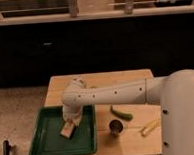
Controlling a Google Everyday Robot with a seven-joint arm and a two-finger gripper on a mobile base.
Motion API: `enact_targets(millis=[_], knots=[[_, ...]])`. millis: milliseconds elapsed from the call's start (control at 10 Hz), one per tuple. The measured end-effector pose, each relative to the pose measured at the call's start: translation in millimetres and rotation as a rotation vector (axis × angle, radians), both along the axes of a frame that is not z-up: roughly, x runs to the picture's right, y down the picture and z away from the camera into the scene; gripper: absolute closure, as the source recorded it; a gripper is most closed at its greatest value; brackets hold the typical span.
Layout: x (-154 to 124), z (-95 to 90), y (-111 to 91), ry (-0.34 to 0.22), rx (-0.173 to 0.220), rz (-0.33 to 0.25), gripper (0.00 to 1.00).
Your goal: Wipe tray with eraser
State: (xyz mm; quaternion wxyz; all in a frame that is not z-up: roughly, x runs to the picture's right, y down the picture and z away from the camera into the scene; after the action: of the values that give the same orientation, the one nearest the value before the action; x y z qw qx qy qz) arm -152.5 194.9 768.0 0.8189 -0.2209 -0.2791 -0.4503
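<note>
The dark green tray [47, 139] lies on the front left of the wooden table [118, 79]. The tan eraser [67, 129] is held tilted above the tray floor, right of its middle. My gripper [70, 123] reaches down from the white arm toward the tray. It is shut on the top of the eraser and holds it above the tray.
A small metal cup [115, 127] stands just right of the tray. A curved green vegetable [121, 113] lies behind the cup and a yellow stick [149, 127] to its right. My white body [186, 116] fills the right side. A dark wall runs behind the table.
</note>
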Motion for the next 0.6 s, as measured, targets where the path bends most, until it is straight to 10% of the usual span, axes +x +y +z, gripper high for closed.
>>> enact_targets(millis=[600], knots=[[-2, 12.8, 34, -0.012, -0.039, 0.012, 1.00]])
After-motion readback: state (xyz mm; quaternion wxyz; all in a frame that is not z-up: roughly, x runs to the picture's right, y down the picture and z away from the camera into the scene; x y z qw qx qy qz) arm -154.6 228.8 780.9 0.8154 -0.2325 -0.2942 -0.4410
